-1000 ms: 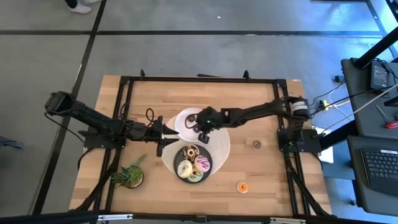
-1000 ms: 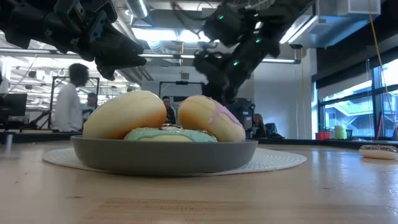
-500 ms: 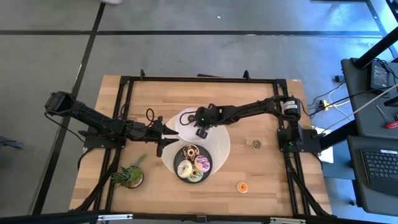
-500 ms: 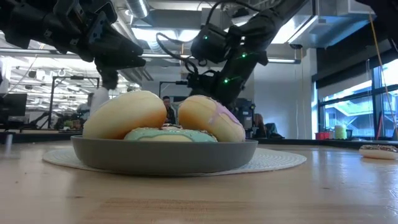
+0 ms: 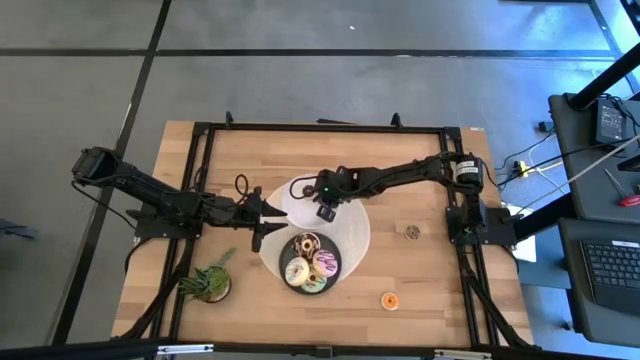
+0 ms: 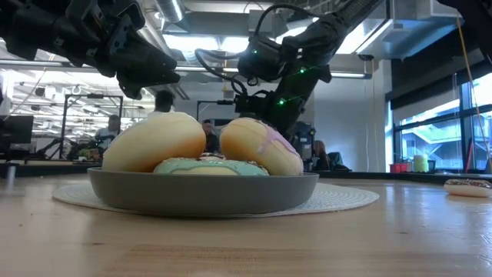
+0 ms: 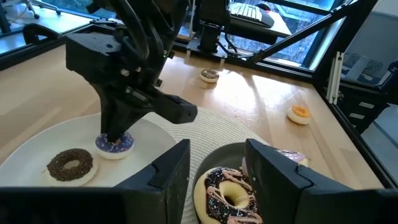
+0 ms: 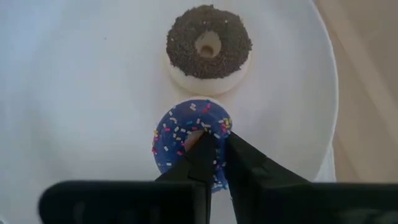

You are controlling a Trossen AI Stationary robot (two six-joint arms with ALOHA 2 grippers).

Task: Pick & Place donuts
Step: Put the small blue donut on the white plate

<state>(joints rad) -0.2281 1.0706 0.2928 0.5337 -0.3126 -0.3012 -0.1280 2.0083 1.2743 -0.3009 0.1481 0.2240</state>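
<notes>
Left end effector (image 5: 268, 212) hovered at the 9 o'clock edge of the round mat (image 5: 355, 240), fingers apart, holding nothing. On the white plate (image 8: 74, 93), the right end effector (image 8: 214, 163) was pinched narrow on the purple donut (image 8: 186, 134); a brown-sprinkled donut (image 8: 208, 46) lay just beside it. The grey plate (image 5: 337, 268) at 6 o'clock held four donuts (image 5: 310, 263). Two small donuts (image 5: 390, 300) lay on the worktop (image 5: 420, 170) toward 4 o'clock.

A robotics lab is indicated: a wooden table (image 5: 420, 170) is framed in black metal, equipment desks (image 5: 600, 250) are placed beside it, and ceiling ducts (image 6: 407, 23) are exposed.
</notes>
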